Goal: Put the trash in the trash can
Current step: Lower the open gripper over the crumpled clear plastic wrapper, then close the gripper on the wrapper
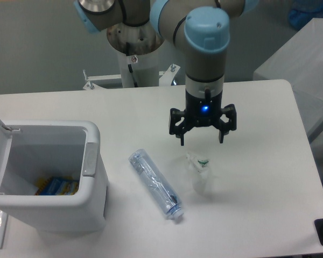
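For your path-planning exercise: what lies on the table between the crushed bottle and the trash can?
Nothing: in the camera view, bare white table separates the crushed bottle from the trash can.

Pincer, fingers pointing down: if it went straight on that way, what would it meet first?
Probably the small crumpled white wrapper with a green mark, or bare white table just behind it. The open pincer hangs close above and slightly behind; depth is unclear from this one view.
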